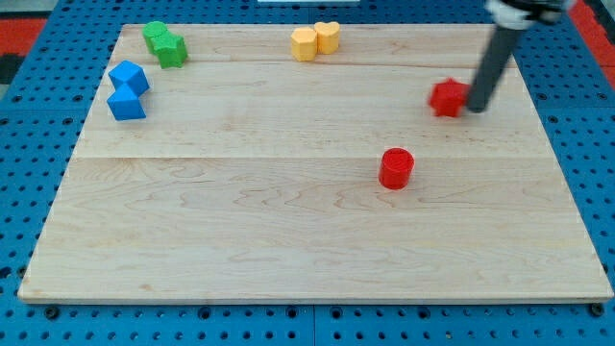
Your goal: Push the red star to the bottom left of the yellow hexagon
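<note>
Red star point(447, 98) sits touching my tip point(475, 109) at its three o'clock; the end effector grasps nothing, and an off-centre shove could spin it wide of the yellow hexagon point(304, 44).

My tip point(476, 109) sits at the view's right, touching the right side of the red star point(447, 98) on the desk point(240, 221). A red cylinder point(396, 168) stands below and to the star's left. Two yellow blocks point(315, 41) touch near the top edge. Two green blocks point(164, 44) and two blue blocks point(127, 90) cluster at the upper left.
</note>
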